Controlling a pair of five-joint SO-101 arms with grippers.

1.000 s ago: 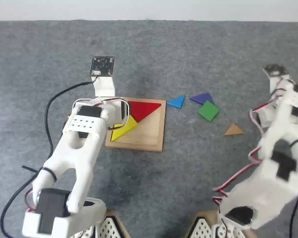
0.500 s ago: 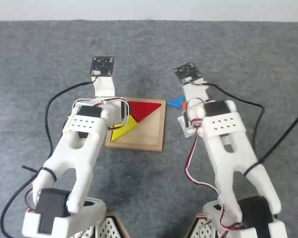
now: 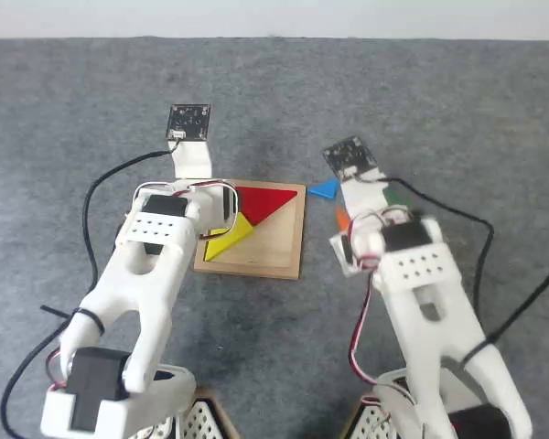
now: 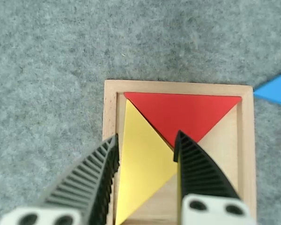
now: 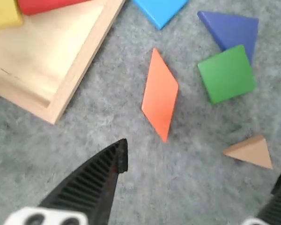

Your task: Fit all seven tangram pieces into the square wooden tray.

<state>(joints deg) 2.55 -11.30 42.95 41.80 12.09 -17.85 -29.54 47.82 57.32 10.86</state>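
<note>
The square wooden tray [image 4: 109, 112] holds a red triangle [image 4: 182, 110] and a yellow triangle [image 4: 143, 159] side by side. My left gripper [image 4: 145, 150] hangs open just above the yellow triangle, a finger on either side of it. Right of the tray [image 5: 61, 93], an orange parallelogram [image 5: 160, 93], blue triangle [image 5: 161, 9], purple triangle [image 5: 232, 28], green square [image 5: 226, 73] and tan triangle [image 5: 250, 152] lie loose on the mat. My right gripper [image 5: 203, 164] is open above the mat near the orange piece, holding nothing. In the high view the right arm [image 3: 407, 256] covers most loose pieces.
Grey felt mat covers the whole table [image 3: 274, 101]. The left arm [image 3: 151, 265] lies over the tray's left edge [image 3: 201, 261]. Cables trail from both arms. Open mat lies behind the tray and in front of it.
The right arm swung in from the far right to beside the tray, then drew back a little toward the front. An orange piece now shows on the mat. The left arm stayed still.
</note>
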